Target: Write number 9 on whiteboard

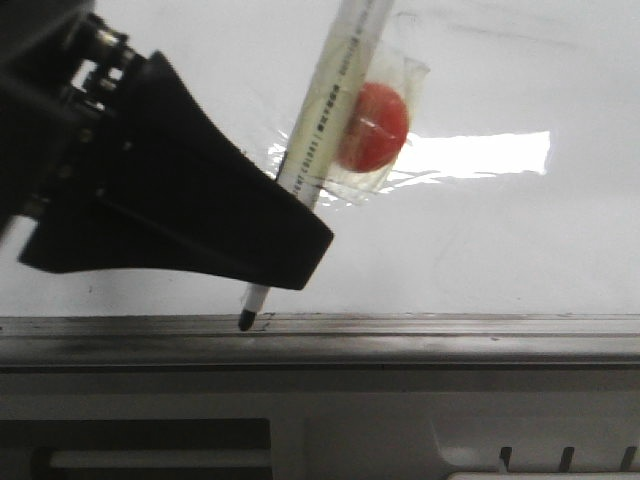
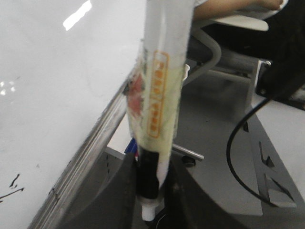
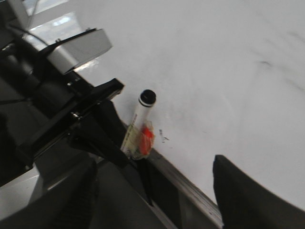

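While the left tool (image 1: pixel 262 262) pinches a marker (image 1: pixel 325 110) between its two dark fingers (image 1: pixel 200 190), the pen's black tip (image 1: pixel 246 321) sits down on the grey ledge (image 1: pixel 450 335) that runs along the bottom of the whiteboard (image 1: pixel 500 240), touching or just above the metal; which of the two cannot be told. The marker leans, its white barrel rising up and to the right from the tool across the board. A patch of clear tape with a red disc (image 1: pixel 372 125) is wrapped on the barrel above the grip.

From the left wrist, the marker (image 2: pixel 159 95) runs straight out of the clamped fingers (image 2: pixel 119 195), with the whiteboard (image 2: pixel 57 95) to one side of it and the ledge (image 2: pixel 90 157) passing close beside the barrel. A few small black scribbles (image 2: pixel 12 187) show on the board near that ledge, apart from the pen.

From the right wrist, the marker (image 3: pixel 138 126) stands at the board's lower edge, its black end cap (image 3: pixel 147 97) pointing away from the ledge, and tiny dark marks (image 3: pixel 163 137) lie on the whiteboard (image 3: pixel 214 71) just beside the taped part. No long stroke of a number 9 can be made out in any view. Both dark fingers (image 3: pixel 248 195) of the right tool show, well apart from the marker; that tool is spread wide.
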